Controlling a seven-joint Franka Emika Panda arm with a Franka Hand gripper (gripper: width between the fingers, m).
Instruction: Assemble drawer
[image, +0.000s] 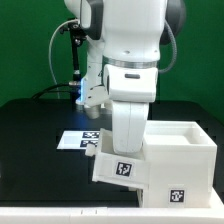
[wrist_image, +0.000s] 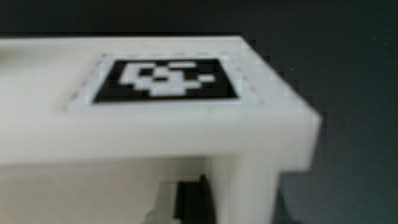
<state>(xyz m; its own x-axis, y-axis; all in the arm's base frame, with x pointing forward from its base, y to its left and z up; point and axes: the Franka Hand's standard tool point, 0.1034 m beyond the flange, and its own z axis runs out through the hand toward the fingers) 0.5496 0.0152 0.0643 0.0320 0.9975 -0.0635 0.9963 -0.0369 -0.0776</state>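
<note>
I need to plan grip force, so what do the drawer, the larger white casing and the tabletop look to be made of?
The drawer looks like matte white plastic: even colour, thin flat walls, with a printed tag stuck on. The larger casing looks the same, white and dull. The table is black and non-glossy, possibly cloth or a painted board; the pictures leave that open.

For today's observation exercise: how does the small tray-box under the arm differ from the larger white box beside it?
The drawer is smaller than the larger casing. The drawer sits tilted beneath the arm, while the casing rests level on the table. The drawer lies toward the exterior view's left, the casing toward its right. Both are white and carry black-and-white tags.
</note>
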